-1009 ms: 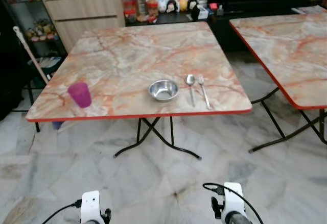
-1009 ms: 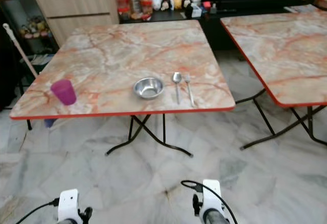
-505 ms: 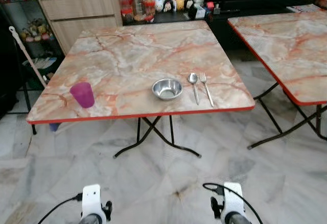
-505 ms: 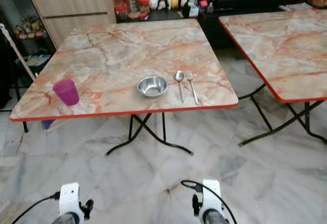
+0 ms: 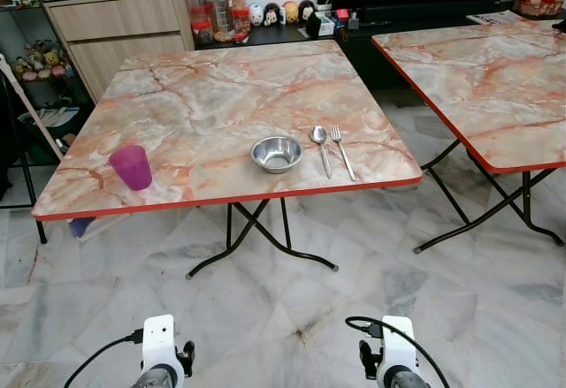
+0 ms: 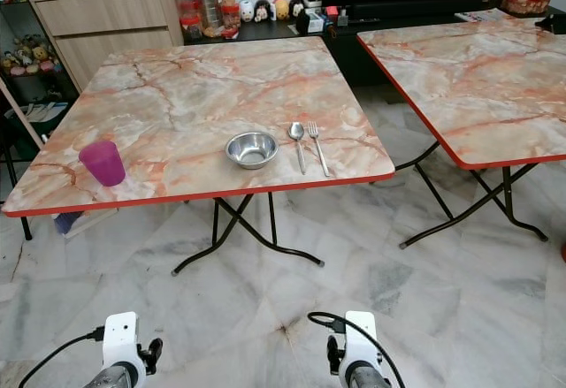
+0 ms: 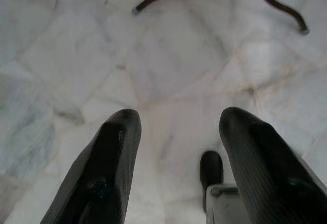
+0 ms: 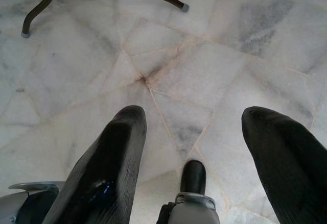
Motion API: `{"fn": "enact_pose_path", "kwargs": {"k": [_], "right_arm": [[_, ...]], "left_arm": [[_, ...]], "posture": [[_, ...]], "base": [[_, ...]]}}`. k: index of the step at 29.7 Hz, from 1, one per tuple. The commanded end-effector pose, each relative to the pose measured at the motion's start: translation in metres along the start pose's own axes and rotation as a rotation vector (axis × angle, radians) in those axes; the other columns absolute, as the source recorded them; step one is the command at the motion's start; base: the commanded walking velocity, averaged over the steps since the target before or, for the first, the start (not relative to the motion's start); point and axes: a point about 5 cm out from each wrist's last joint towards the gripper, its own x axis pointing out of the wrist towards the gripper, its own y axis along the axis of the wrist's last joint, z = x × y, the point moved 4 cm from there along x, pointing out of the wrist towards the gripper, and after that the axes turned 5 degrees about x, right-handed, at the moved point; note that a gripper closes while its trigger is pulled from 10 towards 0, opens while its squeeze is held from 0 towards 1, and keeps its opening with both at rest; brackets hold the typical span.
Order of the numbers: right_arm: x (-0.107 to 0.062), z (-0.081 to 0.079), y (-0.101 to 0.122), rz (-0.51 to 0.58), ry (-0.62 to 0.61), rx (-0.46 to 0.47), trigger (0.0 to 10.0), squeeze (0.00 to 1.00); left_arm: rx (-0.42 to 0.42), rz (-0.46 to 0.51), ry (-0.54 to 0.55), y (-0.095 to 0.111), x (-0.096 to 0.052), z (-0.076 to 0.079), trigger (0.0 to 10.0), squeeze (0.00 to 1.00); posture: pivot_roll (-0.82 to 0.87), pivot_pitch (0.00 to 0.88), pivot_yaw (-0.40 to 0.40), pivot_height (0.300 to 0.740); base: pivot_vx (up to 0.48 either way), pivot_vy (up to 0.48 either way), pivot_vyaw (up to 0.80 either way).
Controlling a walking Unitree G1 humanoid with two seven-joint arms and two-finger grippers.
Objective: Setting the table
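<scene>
On the table (image 5: 221, 96), a place already looks mostly laid at the near edge: a steel bowl (image 5: 277, 153) sits toward the near right corner with a spoon (image 5: 320, 146) and a fork (image 5: 340, 149) lying side by side just beside it. A purple cup (image 5: 132, 167) stands well apart at the near left corner, so I judge that bringing the cup over to the setting is what remains. The left hand (image 7: 176, 152) and right hand (image 8: 191, 147) both hang low over the marble floor (image 5: 292, 317), fingers spread apart and holding nothing.
</scene>
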Motion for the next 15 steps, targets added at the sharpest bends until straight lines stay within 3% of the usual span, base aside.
{"fn": "enact_pose_path", "kwargs": {"k": [1, 5, 13, 15], "right_arm": [[0.001, 0.0, 0.003, 0.007, -0.001, 0.006, 10.0, 0.0], [0.0, 0.002, 0.003, 0.008, -0.001, 0.002, 10.0, 0.0], [0.001, 0.0, 0.005, 0.01, 0.007, -0.01, 10.0, 0.0], [0.001, -0.002, 0.007, 0.015, 0.013, -0.016, 10.0, 0.0]], "left_arm": [[-0.023, 0.14, -0.017, 0.032, 0.003, 0.004, 10.0, 0.0], [-0.002, 0.381, -0.036, 0.077, -0.003, 0.009, 10.0, 0.0], [-0.051, 0.604, -0.021, 0.124, -0.02, 0.007, 10.0, 0.0], [-0.063, 0.726, -0.033, 0.156, -0.032, 0.017, 10.0, 0.0]], "posture": [[0.05, 0.0, 0.066, 0.74], [0.06, 0.005, 0.059, 0.74], [0.08, 0.01, 0.048, 0.74], [0.09, 0.01, 0.043, 0.74]], "base": [[0.0, 0.0, 0.0], [0.0, 0.0, 0.0], [0.0, 0.0, 0.0], [0.0, 0.0, 0.0]]}}
